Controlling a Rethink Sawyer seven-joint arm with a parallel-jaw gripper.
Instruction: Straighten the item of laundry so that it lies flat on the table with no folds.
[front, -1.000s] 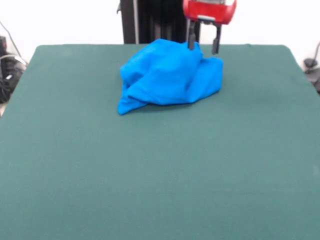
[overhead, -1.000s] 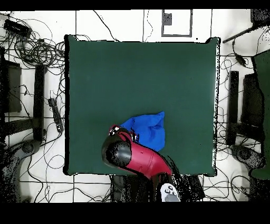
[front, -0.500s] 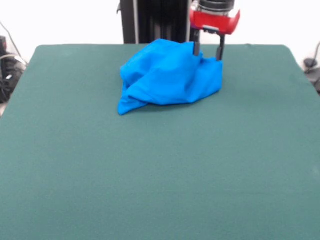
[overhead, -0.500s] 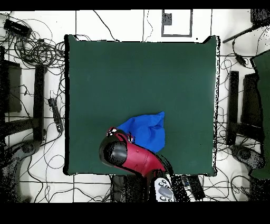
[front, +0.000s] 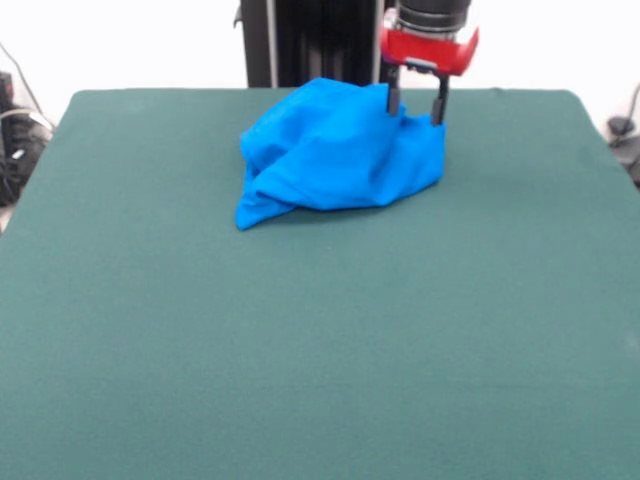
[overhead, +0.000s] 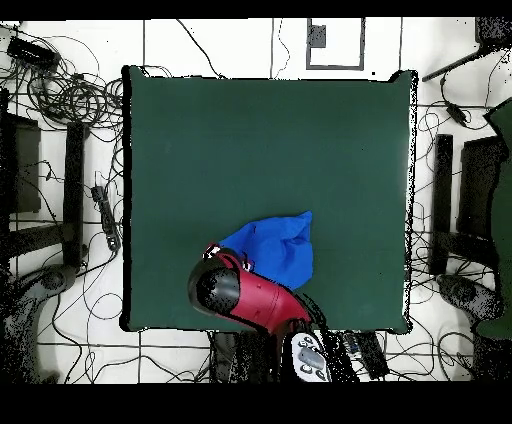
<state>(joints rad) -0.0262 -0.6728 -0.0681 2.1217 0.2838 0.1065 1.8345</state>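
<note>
The item of laundry (front: 335, 150) is a bright blue shirt bunched into a crumpled heap near the far edge of the dark green table (front: 300, 350), right of centre. No print shows on it. My gripper (front: 415, 108) hangs straight down over the heap's far right corner. It is open, and its two dark fingers (front: 393, 98) hover above the cloth. From overhead, the blue shirt (overhead: 275, 245) lies close to the table's (overhead: 260, 140) bottom edge. The red and black arm (overhead: 240, 295) covers its lower left part and hides the fingers.
Tangled cables (overhead: 60, 95) and dark stands (overhead: 75, 190) crowd the floor left of the table. More dark stands (overhead: 445, 200) line its right side. The green surface stretches wide on the near side of the shirt in the front view.
The gripper has shifted a little to the right and lowered its open fingers toward the shirt's far right corner. The heap keeps the same shape.
</note>
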